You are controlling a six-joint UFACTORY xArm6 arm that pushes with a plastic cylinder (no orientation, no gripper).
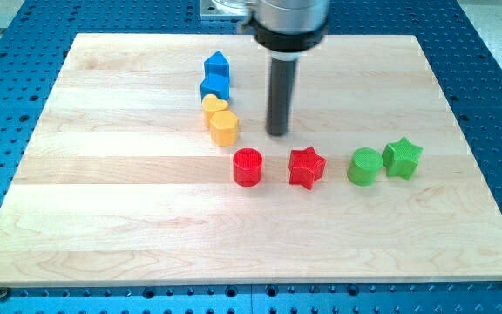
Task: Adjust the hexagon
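A yellow hexagon block (224,127) lies left of the board's middle, touching a second yellow block (213,105) just above it shaped like a heart. My tip (277,133) rests on the board to the right of the yellow hexagon, with a clear gap between them. A red star (307,167) lies just below and right of the tip.
Two blue blocks (216,64) (215,85) stack in a line above the yellow ones. A red cylinder (247,167) lies below the hexagon. A green cylinder (364,167) and a green star (402,157) sit at the right. The wooden board (103,218) lies on a blue perforated table.
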